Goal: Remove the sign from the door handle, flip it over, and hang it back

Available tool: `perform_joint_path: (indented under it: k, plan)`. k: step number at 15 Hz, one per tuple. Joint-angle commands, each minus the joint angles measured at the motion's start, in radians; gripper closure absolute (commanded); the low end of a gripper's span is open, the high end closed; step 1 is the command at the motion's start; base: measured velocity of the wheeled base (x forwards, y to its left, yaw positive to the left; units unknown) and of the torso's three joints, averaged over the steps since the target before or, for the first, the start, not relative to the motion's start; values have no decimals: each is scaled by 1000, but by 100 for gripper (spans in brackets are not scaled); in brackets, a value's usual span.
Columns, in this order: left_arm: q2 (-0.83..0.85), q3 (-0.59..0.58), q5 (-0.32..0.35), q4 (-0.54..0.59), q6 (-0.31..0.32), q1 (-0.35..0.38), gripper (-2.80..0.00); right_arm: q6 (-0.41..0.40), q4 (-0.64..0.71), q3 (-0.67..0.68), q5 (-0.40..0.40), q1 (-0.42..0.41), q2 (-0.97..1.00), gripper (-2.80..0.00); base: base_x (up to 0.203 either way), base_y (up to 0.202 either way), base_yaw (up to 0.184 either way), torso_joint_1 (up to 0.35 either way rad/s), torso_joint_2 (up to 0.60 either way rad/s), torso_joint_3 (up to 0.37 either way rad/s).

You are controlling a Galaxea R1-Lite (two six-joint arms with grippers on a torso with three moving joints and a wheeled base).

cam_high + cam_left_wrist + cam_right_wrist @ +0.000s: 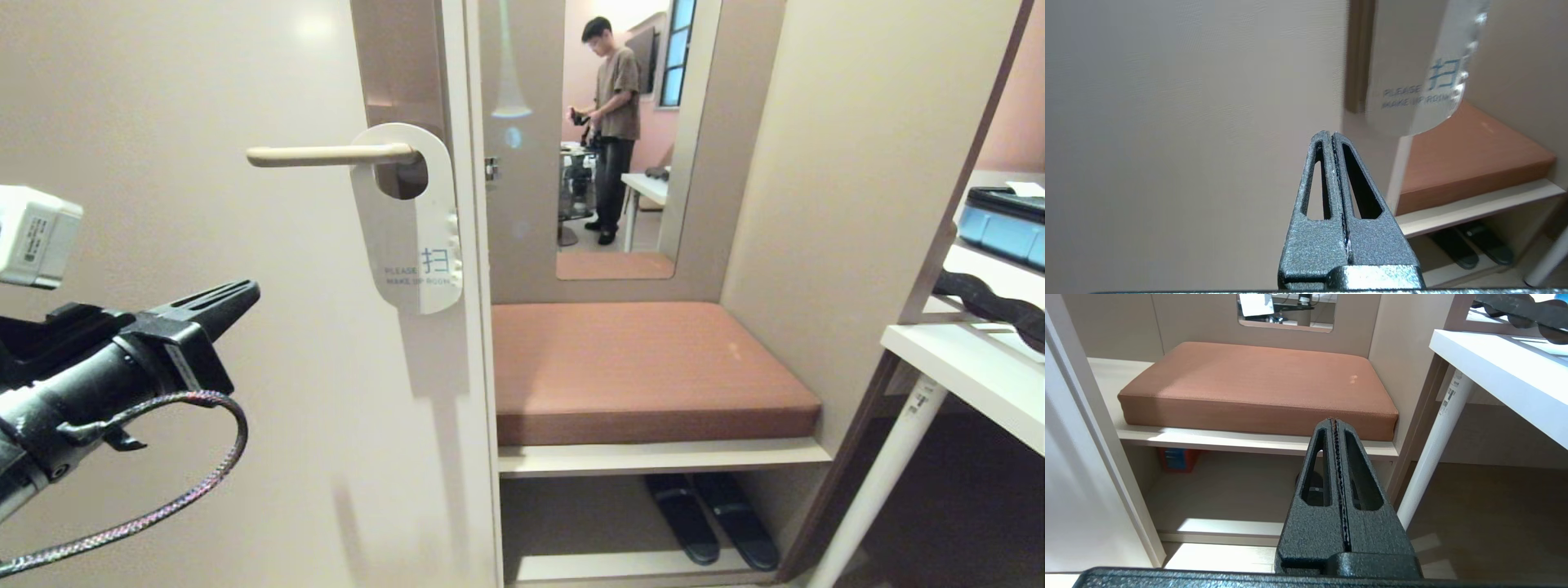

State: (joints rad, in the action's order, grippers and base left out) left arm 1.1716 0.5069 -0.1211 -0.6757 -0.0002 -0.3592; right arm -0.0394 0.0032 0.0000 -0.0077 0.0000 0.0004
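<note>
Left gripper (245,291) is nearest, low on the left of the head view, jaws pressed together and empty, aimed toward the door (163,245) and well short of the sign. Right gripper (1335,421) is parked low, jaws together, nothing in them, facing the bench cushion (1257,379).

The sign (412,237) hangs on the door handle (326,154), the lever passing through its big hole, white "PLEASE MAKE UP ROOM" side out. Its lower end lies against the door edge. Left wrist view shows it ahead and above the fingertips, not touched.

Judgement: sign already turned and hung back; left gripper drawing away. Left: only to withdraw the left arm.

Farther back a mirror (620,139) reflects a person standing.
</note>
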Motion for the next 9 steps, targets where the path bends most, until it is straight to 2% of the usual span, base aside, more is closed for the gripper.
perform_joint_path:
  k: [1, 3, 6, 9]
  plan:
    - [-41, -24, -1, -4, 0, 21, 0, -1, 0, 0, 0, 0, 0, 0, 0, 0, 0, 0, 0, 0]
    - [-87, -79, -7, -4, 0, 23, 0, -1, 0, 0, 0, 0, 0, 0, 0, 0, 0, 0, 0, 0]
    - [-198, -247, -25, -8, 4, 32, 0, -1, 0, 0, 0, 0, 0, 0, 0, 0, 0, 0, 0, 0]
    - [-371, -432, -24, -10, 8, 78, 0, -1, 0, 0, 0, 0, 0, 0, 0, 0, 0, 0, 0, 0]
